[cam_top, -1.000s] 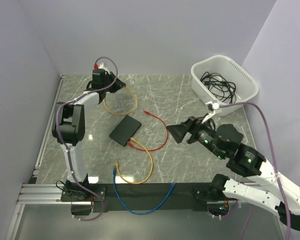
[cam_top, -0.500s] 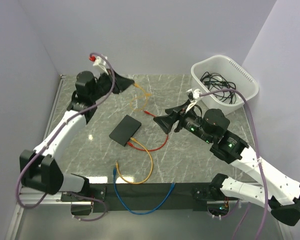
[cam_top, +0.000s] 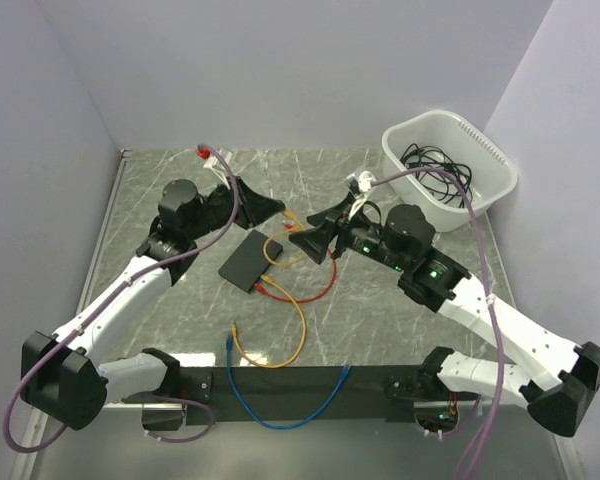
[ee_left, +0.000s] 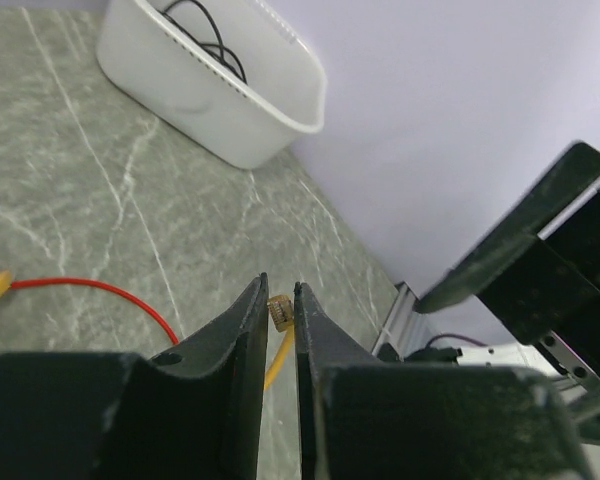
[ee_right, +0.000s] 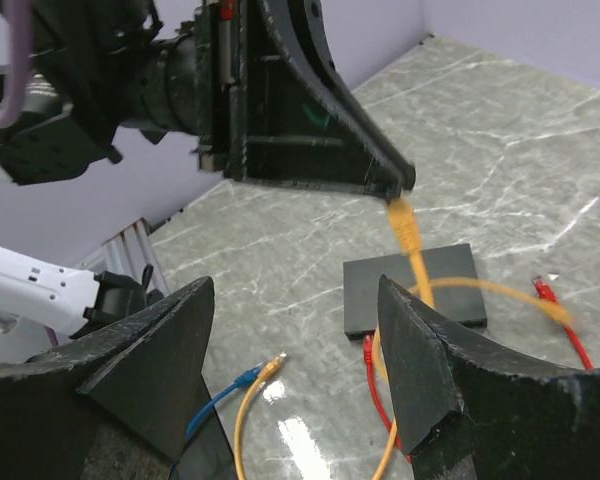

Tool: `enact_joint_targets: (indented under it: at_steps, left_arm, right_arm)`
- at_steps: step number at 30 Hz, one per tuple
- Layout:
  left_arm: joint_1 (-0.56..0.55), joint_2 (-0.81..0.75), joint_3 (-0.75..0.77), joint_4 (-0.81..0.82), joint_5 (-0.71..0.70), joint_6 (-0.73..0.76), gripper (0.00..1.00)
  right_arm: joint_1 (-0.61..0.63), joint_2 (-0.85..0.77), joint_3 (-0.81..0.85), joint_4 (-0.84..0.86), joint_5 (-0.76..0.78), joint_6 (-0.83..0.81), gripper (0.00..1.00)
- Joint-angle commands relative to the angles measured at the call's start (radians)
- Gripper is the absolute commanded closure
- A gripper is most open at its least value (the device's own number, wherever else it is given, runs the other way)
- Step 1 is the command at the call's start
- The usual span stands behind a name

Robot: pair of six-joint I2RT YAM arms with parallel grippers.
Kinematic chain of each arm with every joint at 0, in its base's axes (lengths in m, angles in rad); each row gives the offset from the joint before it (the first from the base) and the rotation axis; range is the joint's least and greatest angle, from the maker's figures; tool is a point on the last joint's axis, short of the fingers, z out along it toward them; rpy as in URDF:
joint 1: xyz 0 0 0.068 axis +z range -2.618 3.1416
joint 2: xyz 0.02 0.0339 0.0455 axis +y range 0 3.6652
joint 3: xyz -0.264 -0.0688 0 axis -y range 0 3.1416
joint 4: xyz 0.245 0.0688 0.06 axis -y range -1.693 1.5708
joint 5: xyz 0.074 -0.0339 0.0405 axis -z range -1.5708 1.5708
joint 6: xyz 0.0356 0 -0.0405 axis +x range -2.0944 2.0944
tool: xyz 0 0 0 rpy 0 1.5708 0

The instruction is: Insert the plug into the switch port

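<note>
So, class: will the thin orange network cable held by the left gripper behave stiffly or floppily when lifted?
Probably floppy: the thin orange network cable droops from the left gripper and loops over the flat black switch box. Likely light, since a fingertip pinch on its plug holds it. Its blurred loop suggests it may swing.

Top cam sits high behind bases, looks down on whole table (cam_top: 370, 330). Left wrist faces tub (ee_left: 205, 100). Right wrist faces left gripper (ee_right: 400, 185) and switch (ee_right: 380, 300) close-up; top sees both too.

I see the switch (cam_top: 250, 260) lying flat on the worktop (cam_top: 370, 330), matte black with a plain top. The plug (ee_right: 405, 222) is orange, pinched in the left hand (ee_left: 281, 290) and held off the worktop near the switch.
</note>
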Motion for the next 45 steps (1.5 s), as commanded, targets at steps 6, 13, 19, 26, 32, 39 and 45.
enact_joint_targets:
  at_steps: [6, 13, 19, 26, 32, 39, 45]
  left_arm:
    - [-0.046, -0.087, -0.042, 0.037, -0.056, -0.014, 0.99]
    - [-0.058, -0.118, -0.058, 0.027, -0.08, -0.025, 1.0]
    - [-0.072, -0.124, -0.064, 0.023, -0.09, -0.027, 1.0]
    - [-0.075, -0.121, -0.065, 0.021, -0.094, -0.025, 0.99]
    - [-0.078, -0.119, -0.07, 0.026, -0.107, -0.028, 1.0]
    - [-0.079, -0.116, -0.069, 0.021, -0.12, -0.022, 0.99]
    - [-0.079, -0.114, -0.067, 0.017, -0.125, -0.02, 0.99]
  right_arm:
    - [-0.022, 0.09, 0.039, 0.108, -0.043, -0.004, 0.33]
    - [-0.027, 0.144, 0.046, 0.104, -0.027, -0.009, 0.39]
    - [-0.033, 0.194, 0.108, 0.062, -0.006, -0.056, 0.4]
    - [-0.033, 0.218, 0.143, 0.044, 0.007, -0.075, 0.46]
    - [-0.034, 0.244, 0.148, 0.039, -0.016, -0.065, 0.57]
    - [-0.034, 0.26, 0.158, 0.018, -0.027, -0.071, 0.57]
    - [-0.036, 0.25, 0.146, 0.027, -0.017, -0.065, 0.67]
